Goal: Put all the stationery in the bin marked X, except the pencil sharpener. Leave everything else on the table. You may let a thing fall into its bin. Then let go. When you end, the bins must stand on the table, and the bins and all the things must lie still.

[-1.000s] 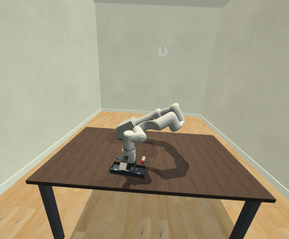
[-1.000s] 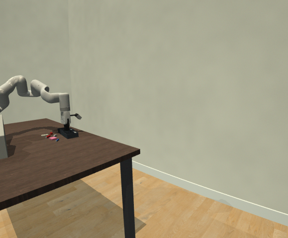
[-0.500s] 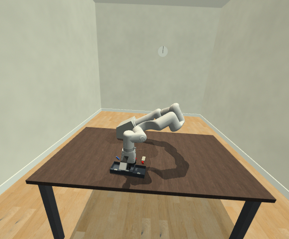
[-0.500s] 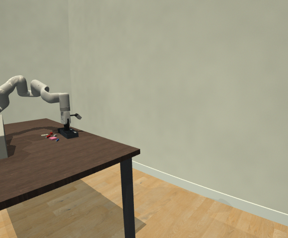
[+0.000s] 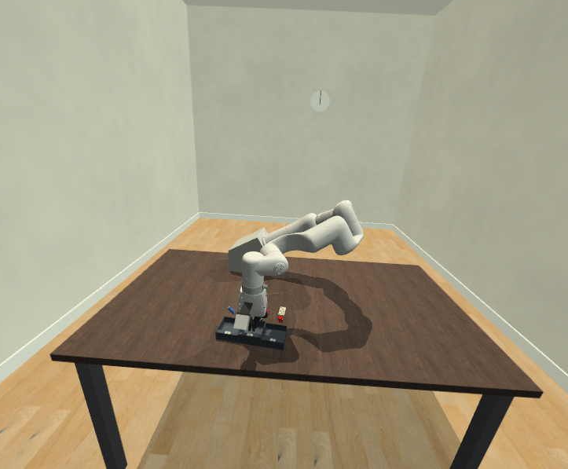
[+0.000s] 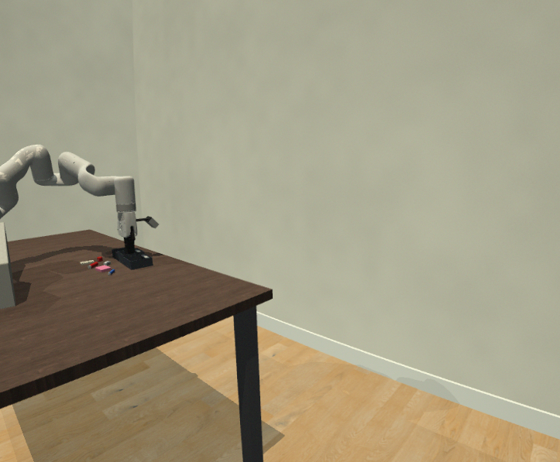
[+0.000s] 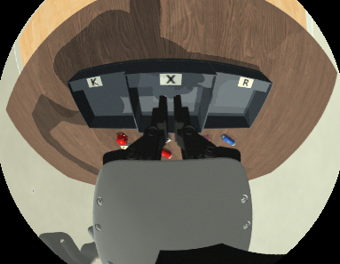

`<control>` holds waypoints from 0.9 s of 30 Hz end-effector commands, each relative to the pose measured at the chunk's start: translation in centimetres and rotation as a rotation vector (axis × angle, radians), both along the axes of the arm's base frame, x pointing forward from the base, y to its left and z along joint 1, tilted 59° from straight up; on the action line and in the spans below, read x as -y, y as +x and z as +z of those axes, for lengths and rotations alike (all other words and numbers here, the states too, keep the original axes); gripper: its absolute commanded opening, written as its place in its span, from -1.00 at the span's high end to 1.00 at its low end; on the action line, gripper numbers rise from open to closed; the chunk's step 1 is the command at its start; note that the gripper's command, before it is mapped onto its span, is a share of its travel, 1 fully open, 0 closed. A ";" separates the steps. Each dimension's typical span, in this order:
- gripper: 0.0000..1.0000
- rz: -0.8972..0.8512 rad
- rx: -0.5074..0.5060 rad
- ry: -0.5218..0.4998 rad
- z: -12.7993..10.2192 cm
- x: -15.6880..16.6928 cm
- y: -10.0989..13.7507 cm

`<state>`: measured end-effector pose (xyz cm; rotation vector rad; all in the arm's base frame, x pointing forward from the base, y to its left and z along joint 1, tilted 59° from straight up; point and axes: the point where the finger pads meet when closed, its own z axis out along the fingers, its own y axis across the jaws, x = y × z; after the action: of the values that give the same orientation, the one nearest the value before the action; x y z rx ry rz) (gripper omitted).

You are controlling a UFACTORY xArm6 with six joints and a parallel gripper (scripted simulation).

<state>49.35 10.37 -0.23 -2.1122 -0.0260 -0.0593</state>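
- The arm (image 5: pixel 305 236) reaches down over a row of three dark bins (image 5: pixel 251 335) near the front edge of the table (image 5: pixel 398 343).
- In the wrist view the bins read K (image 7: pixel 83 92), X (image 7: pixel 142 80) and R (image 7: pixel 260 90), side by side and touching, with X in the middle.
- The gripper (image 7: pixel 169 104) points down into the X bin, with its fingertips below that bin's near rim.
- The jaws are clenched almost together, with only a thin slit between them, and they grasp nothing.
- The floor of the X bin is mostly shadowed and hidden by the fingers, so I cannot tell what lies in it.
- K and R show bare grey floors.
- Small things lie on the table just behind the bins, on the arm's side: a blue one (image 7: pixel 228 140) behind R, a red one (image 7: pixel 122 139) behind K, and a red-and-white one (image 7: pixel 166 153) under the gripper body.
- The exterior view also shows a pink pad (image 6: pixel 103 268) beside the blue thing, near the bins but apart from them.
- In the top view a pale dotted block (image 5: pixel 282 309) stands behind the right end of the row, with a red bit (image 5: pixel 280 319) just in front of it.
- These things are too small to name surely.
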 end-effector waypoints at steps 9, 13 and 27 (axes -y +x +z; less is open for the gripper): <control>0.85 -0.002 0.002 -0.001 0.9 1.6 0.0; 0.85 -0.002 0.002 -0.001 1.8 2.9 0.0; 0.85 -0.002 0.002 -0.001 5.4 1.2 0.2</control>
<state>49.34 8.42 3.44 -2.1112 -0.0270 -0.0587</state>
